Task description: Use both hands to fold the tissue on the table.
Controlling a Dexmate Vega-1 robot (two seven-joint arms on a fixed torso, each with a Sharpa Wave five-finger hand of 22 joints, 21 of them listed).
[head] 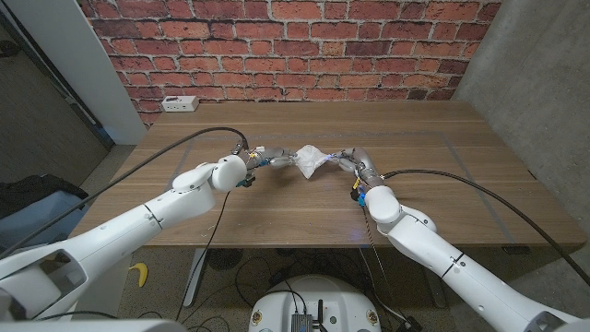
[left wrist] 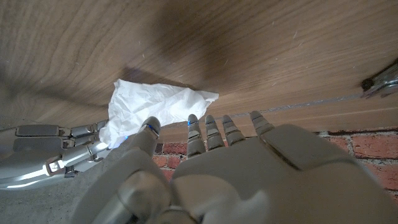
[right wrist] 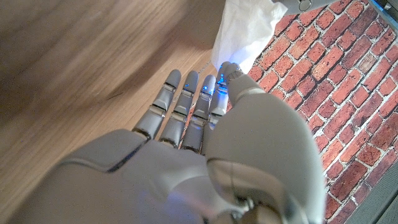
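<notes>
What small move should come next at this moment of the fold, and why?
Probably lower the tissue back onto the table and lay one side over the other. The left hand and right hand each appear to pinch a side of it, and it hangs bunched and crumpled between them, apparently lifted off the wood, so no clean fold exists yet.

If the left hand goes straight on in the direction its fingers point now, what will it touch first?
The tissue. The left hand points across the table toward the right hand, and the crumpled tissue sits between them, right at its fingertips, probably already in contact. Beyond it the right hand would come next.
</notes>
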